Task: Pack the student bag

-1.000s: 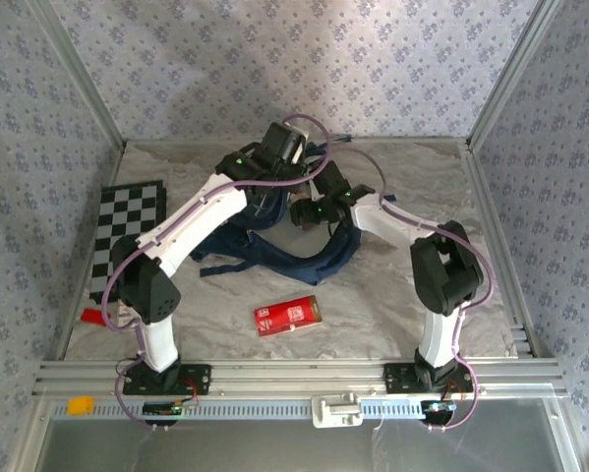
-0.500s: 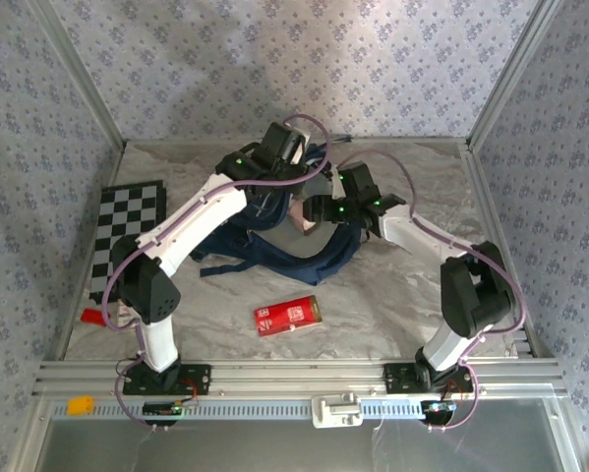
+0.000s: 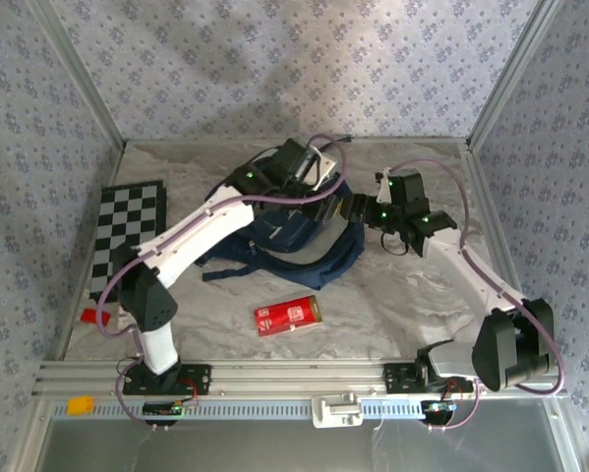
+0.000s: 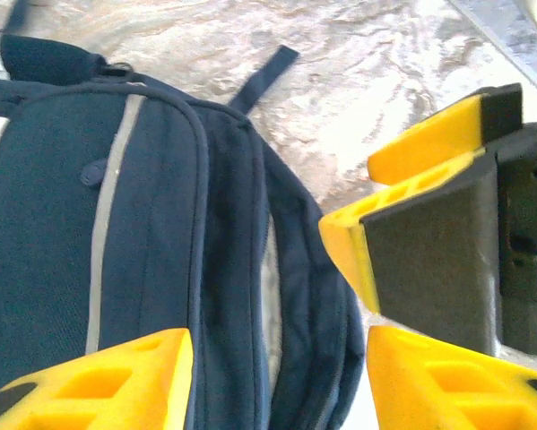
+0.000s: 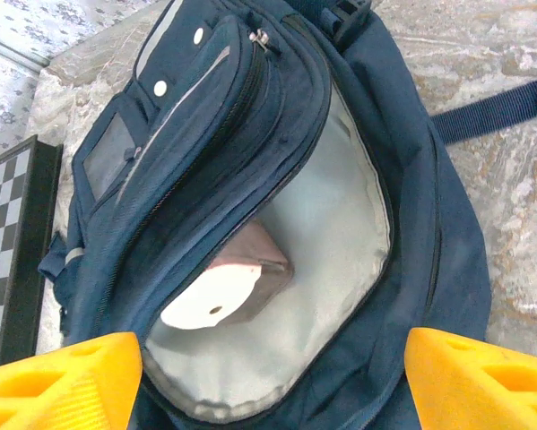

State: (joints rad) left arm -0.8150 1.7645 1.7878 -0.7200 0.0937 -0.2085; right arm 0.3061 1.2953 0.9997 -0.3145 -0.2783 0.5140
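Note:
The student bag (image 3: 274, 228), navy with grey piping, lies at the table's back centre. In the right wrist view the bag (image 5: 250, 116) has its main mouth unzipped, showing grey lining and a pinkish-brown item with a white round end (image 5: 228, 291) inside. My right gripper (image 5: 275, 351) hovers open before that mouth, at the bag's right side (image 3: 355, 206). My left gripper (image 4: 277, 358) is over the bag's top right (image 3: 319, 192), open, its yellow fingers (image 4: 107, 376) standing either side of the bag's zip rim (image 4: 277, 296). The right gripper's fingers (image 4: 402, 224) sit close beside it.
A red box (image 3: 287, 315) lies on the marble table (image 3: 392, 295) in front of the bag. A folded chessboard (image 3: 127, 236) lies at the left, with a small red thing (image 3: 91, 317) near its front corner. The bag's straps (image 3: 274, 267) trail forward. Metal frame posts edge the table.
The left gripper has opened and shifted right, and the bag's lifted top has dropped flatter. The right arm has swung out to the right, its gripper backing off the bag's mouth.

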